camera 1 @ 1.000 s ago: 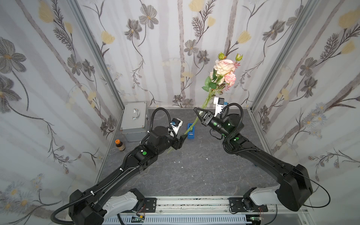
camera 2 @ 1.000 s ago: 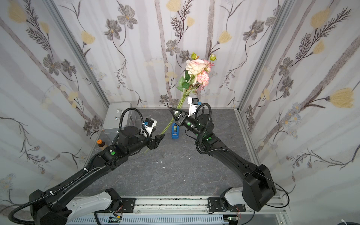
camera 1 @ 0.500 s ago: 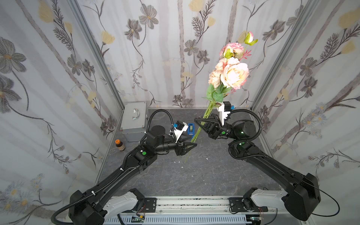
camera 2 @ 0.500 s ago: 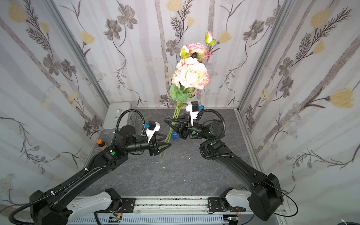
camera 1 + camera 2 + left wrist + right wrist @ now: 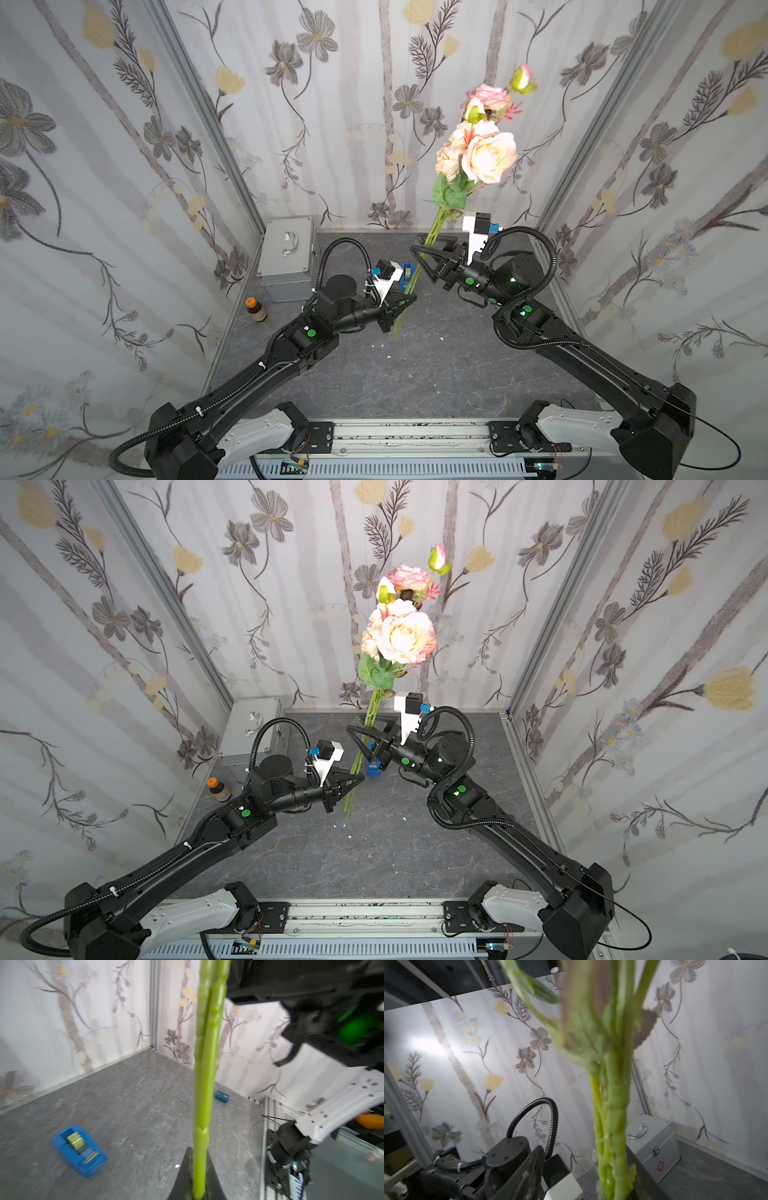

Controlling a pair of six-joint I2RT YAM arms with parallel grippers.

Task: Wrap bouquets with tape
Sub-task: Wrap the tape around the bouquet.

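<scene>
With our left gripper (image 5: 406, 300) pinching the upright bouquet (image 5: 484, 156) low on its stems and the jaws of our right gripper (image 5: 422, 264) spread loose around them, we risk the top-heavy blooms tipping or slipping.

Surface: grey marbled tabletop (image 5: 436, 374)
Far left: silver metal handled case (image 5: 286, 257)
Left: orange-capped brown bottle (image 5: 256, 309)
Far centre: blue plastic tape dispenser (image 5: 80, 1150)

Blurred stems (image 5: 612, 1126) fill the right wrist view, cut off at both ends with the blooms out of frame. In both top views the dispenser (image 5: 372, 769) shows only in part. White specks (image 5: 388, 356) on the floor (image 5: 415, 374) are too small to identify.
</scene>
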